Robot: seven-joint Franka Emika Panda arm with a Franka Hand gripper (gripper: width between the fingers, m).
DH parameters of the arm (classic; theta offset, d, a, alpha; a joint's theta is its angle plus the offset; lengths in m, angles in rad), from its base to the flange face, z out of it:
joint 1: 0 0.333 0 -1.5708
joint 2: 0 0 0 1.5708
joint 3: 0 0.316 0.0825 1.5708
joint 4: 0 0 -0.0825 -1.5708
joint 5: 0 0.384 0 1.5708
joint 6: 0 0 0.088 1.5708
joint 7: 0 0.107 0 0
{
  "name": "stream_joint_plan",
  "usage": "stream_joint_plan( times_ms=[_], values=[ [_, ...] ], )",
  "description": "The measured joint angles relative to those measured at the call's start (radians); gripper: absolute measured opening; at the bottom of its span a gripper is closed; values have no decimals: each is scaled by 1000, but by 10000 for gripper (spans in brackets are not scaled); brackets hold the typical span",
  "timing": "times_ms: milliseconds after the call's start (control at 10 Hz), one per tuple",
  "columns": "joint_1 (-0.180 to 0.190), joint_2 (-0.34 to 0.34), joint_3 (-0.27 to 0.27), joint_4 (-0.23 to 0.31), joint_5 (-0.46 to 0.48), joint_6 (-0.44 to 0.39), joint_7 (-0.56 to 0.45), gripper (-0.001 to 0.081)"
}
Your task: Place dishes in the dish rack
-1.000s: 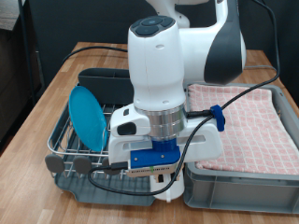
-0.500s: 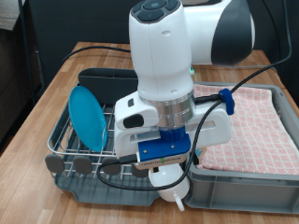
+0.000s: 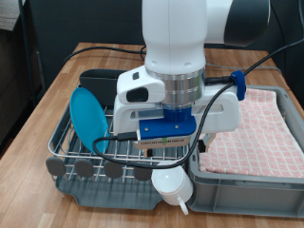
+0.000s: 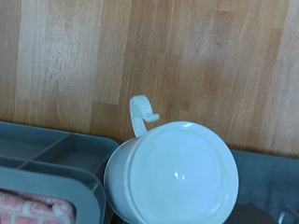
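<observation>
White mug (image 3: 172, 184) inverted at dish rack (image 3: 95, 157) bottom-right edge, beside grey bin (image 3: 242, 180) wall; light-blue plate (image 3: 90, 121) upright at left; gripper (image 3: 167, 163) above mug, fingers open.

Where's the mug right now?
The white mug is at the exterior view's bottom, under the gripper, between the dish rack and the grey bin.

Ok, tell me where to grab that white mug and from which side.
Grip the white mug across its round body, coming straight down from above. The wrist view shows its flat base facing up, so it looks inverted, leaving no open rim to pinch. Its small handle juts sideways toward the wooden table; set the fingers clear of it.
</observation>
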Motion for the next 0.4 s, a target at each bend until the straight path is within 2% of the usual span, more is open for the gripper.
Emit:
stream_joint_plan(
  times_ms=[400],
  values=[
    [35,-80,-19,-18,-40,-52,49,802]
  ],
)
